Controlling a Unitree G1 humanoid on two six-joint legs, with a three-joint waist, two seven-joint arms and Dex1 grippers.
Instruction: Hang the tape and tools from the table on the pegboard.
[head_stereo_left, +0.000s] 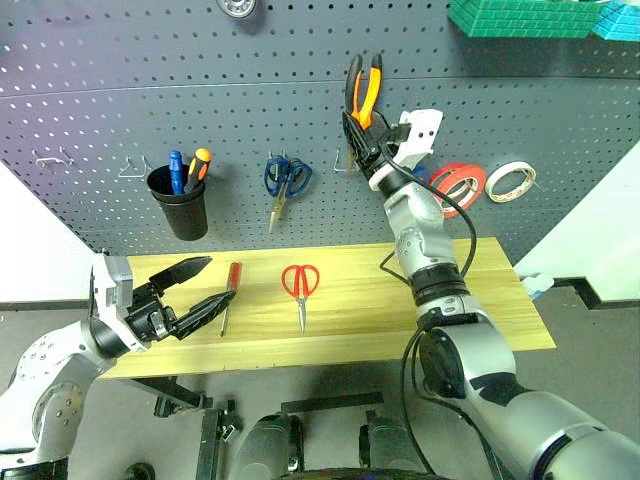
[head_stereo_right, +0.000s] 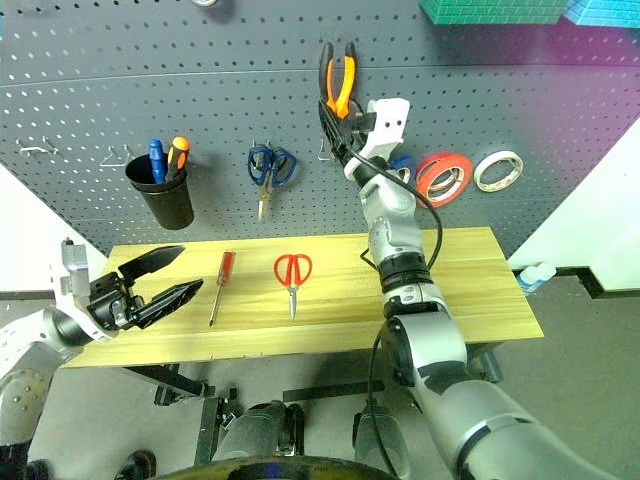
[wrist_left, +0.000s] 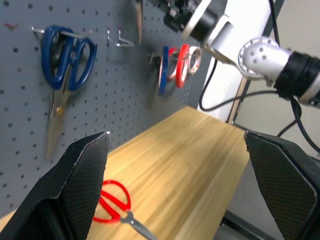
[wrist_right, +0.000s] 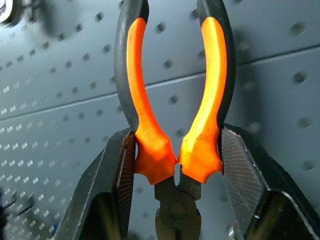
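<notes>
We hold the pliers (wrist_right: 175, 125) handles-up against the pegboard (head_stereo_left: 150, 80), the right gripper (head_stereo_left: 362, 128) clamped near their pivot; the left gripper (head_stereo_left: 198, 290) waits spread wide and empty. If the handles miss the hook (head_stereo_left: 343, 165) just below, release would drop the pliers to the table (head_stereo_left: 350, 330).

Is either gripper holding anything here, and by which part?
The right gripper holds the pliers, jaws clamped on the lower ends of the orange handles near the pivot. The left gripper is open and holds nothing.
</notes>
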